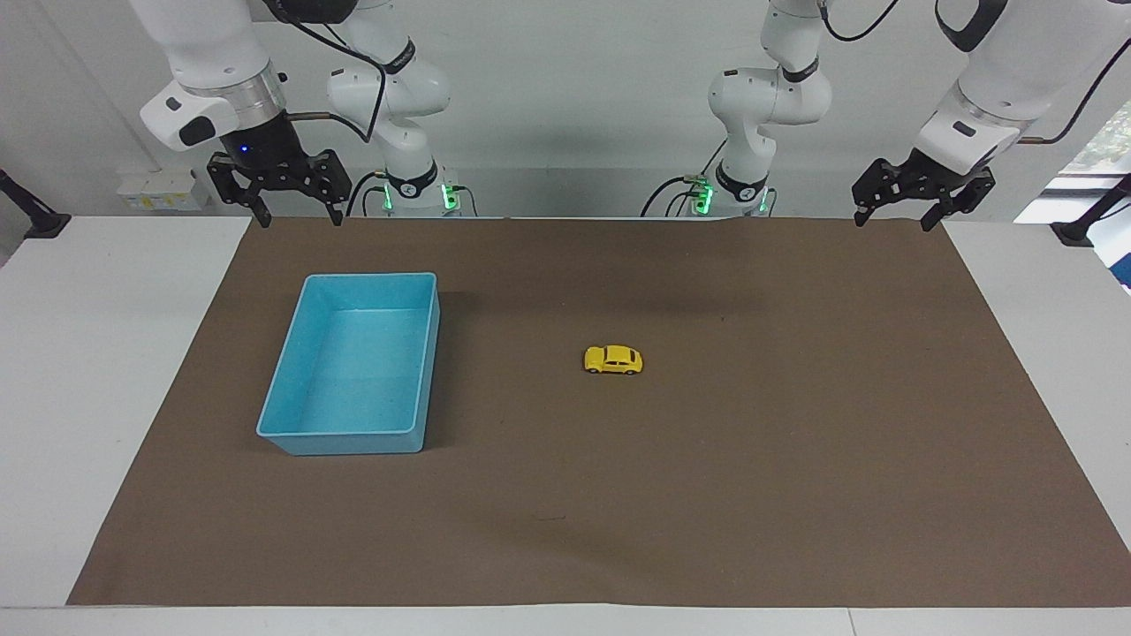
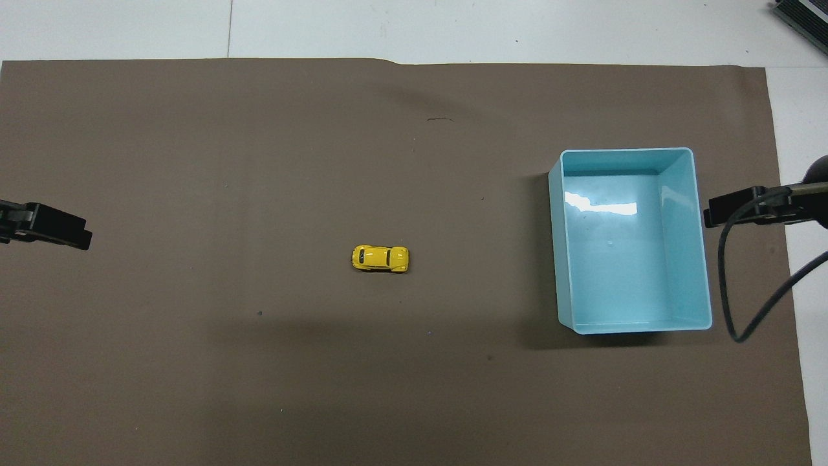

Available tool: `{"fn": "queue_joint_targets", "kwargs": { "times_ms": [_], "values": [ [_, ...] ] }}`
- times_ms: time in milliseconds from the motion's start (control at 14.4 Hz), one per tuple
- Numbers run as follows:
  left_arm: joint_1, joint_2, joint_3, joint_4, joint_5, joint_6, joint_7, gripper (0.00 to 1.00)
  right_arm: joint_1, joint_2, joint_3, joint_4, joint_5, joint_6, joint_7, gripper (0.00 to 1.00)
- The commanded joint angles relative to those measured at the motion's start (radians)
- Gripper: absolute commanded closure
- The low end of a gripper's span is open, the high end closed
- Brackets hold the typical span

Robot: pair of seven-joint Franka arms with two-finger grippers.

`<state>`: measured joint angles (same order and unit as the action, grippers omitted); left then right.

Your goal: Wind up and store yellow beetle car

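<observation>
Two sets of jaws, my left gripper [image 1: 892,218] and right gripper [image 1: 298,214], hang released and empty above the left and right sides of the mat. On the brown mat [image 1: 707,495] the yellow beetle car [image 1: 612,359] sits at the blue bin's [image 1: 292,435] three o'clock in the facing view, well apart. I'd grip it across its flanks, keeping the wheels free.

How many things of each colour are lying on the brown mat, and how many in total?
Yellow: 1, the yellow beetle car, near the middle of the mat.
Blue: 1, the blue bin, empty, toward the right arm's end of the table.
Total: 2
</observation>
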<state>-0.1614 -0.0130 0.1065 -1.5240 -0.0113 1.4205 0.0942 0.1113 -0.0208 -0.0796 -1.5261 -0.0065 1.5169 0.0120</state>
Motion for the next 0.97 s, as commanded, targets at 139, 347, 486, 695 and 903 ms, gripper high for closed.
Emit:
{"fn": "queue_joint_targets", "kwargs": {
  "times_ms": [139, 347, 486, 695, 903],
  "values": [
    [0.007, -0.024, -0.004, -0.015, 0.014, 0.009, 0.009, 0.0, -0.01, -0.011, 0.006, -0.002, 0.007, -0.009, 0.013, 0.0],
    [0.007, -0.019, -0.004, -0.016, 0.011, 0.041, 0.01, 0.0, -0.01, -0.011, 0.006, -0.002, 0.007, -0.009, 0.013, 0.0],
    [-0.001, -0.009, -0.005, -0.012, 0.013, 0.037, 0.012, 0.0, -0.01, -0.011, 0.006, -0.002, 0.007, -0.009, 0.013, 0.0],
    [-0.012, 0.024, -0.019, -0.005, 0.004, 0.05, 0.036, 0.0, -0.01, -0.011, 0.006, -0.002, 0.007, -0.009, 0.013, 0.0],
    [-0.05, 0.034, -0.027, -0.01, -0.036, 0.109, 0.224, 0.0, -0.01, -0.011, 0.006, -0.002, 0.007, -0.009, 0.011, 0.0]
  ]
}}
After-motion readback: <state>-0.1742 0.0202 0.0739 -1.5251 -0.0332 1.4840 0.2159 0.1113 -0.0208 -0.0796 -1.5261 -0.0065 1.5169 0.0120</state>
